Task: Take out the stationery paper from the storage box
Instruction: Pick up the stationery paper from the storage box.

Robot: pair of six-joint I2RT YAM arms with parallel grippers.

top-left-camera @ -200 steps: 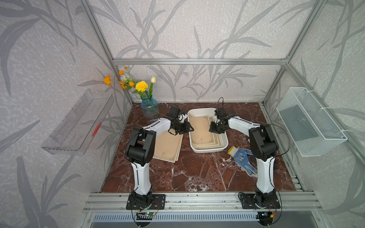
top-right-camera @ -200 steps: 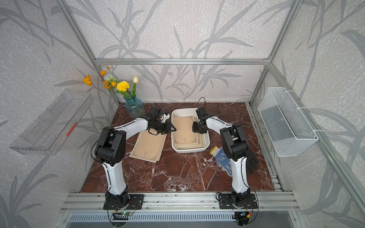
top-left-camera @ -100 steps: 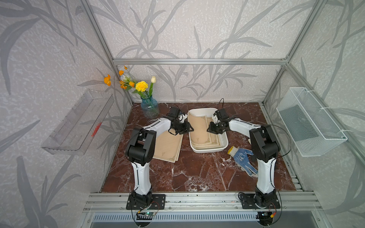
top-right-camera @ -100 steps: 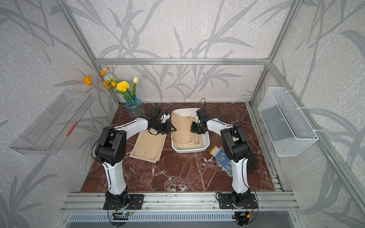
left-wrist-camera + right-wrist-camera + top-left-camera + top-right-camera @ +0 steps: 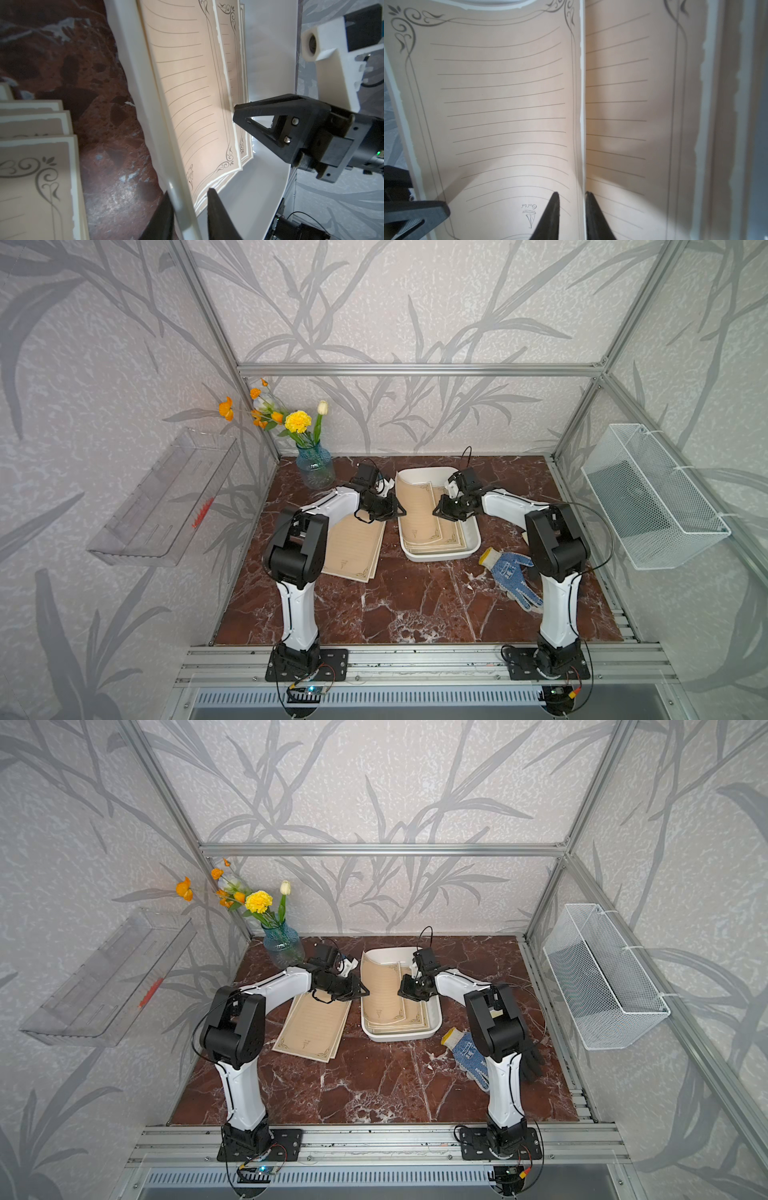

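The storage box (image 5: 440, 558) (image 5: 399, 1038), a white tray, sits mid-table with several sheets of stationery paper (image 5: 444, 537) lying in it. The top sheet (image 5: 417, 506) (image 5: 380, 986) (image 5: 508, 104) stands bowed upward. My right gripper (image 5: 436, 512) (image 5: 402, 992) (image 5: 572, 193) is slightly open around its right long edge. The sheet's other edge leans on the box's left rim (image 5: 133, 52). My left gripper (image 5: 397, 512) (image 5: 361, 992) (image 5: 188, 200) is closed down over that rim, one finger outside and one inside by the sheet's edge. More sheets (image 5: 353, 547) (image 5: 31, 166) lie stacked on the table left of the box.
A blue glass vase of flowers (image 5: 314, 466) stands at the back left. A blue-dotted work glove (image 5: 511, 572) lies right of the box by the right arm. A white wire basket (image 5: 652, 497) hangs on the right wall and a clear shelf tray (image 5: 162, 497) on the left wall.
The right gripper has pushed the top sheet left, so the sheet went from flat to bowed, its left edge up on the box's left rim. The left gripper's jaws have narrowed onto the box's left rim.
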